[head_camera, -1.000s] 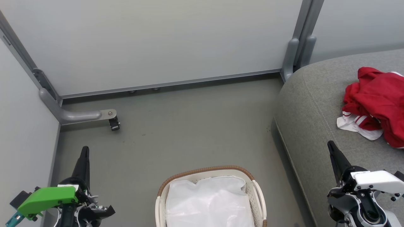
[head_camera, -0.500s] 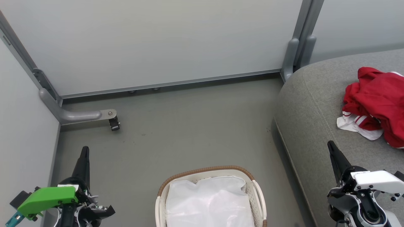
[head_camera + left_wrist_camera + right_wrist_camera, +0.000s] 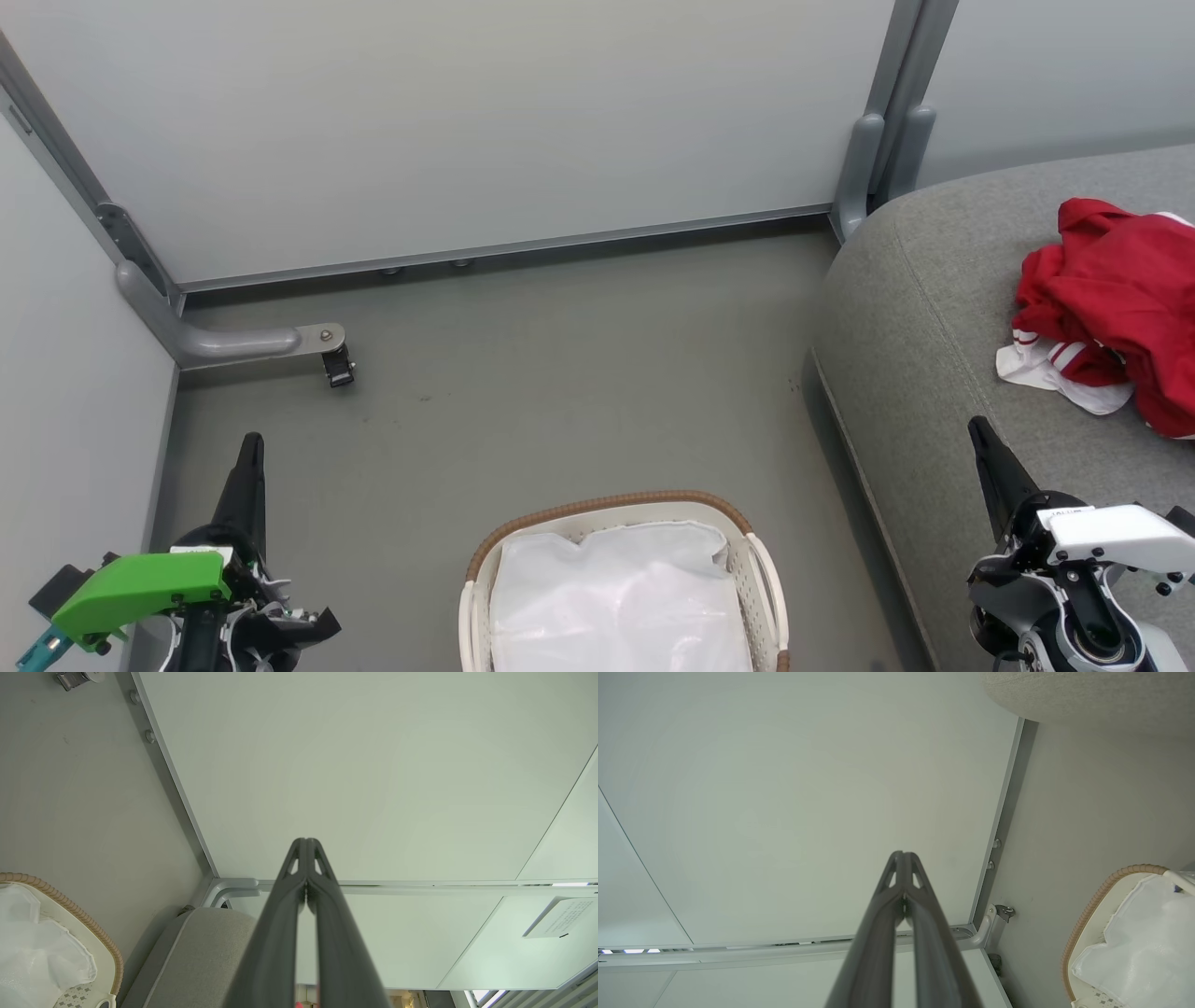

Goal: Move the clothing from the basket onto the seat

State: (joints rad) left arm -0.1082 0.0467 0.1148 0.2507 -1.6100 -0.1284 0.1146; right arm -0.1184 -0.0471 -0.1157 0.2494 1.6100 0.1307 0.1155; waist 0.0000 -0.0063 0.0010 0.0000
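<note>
Clothing (image 3: 1116, 289) lies heaped on the seat (image 3: 934, 373) at right. The basket (image 3: 607, 501), bottom centre, apparently holds only its liner (image 3: 616, 597). With nothing left to carry, the left gripper (image 3: 250, 446) and right gripper (image 3: 977, 431) sit in the lower corners, pressed together and empty.

The red clothing (image 3: 1116, 299) lies crumpled in a heap on top of the large grey fabric seat (image 3: 934, 355), at the right edge of the head view, with white striped trim spilling out at its lower left. The oval off-white basket (image 3: 607, 501), with a brown woven rim and perforated walls, stands upright near the seat's left side without touching it, a crumpled white liner sheet (image 3: 616, 597) inside it
</note>
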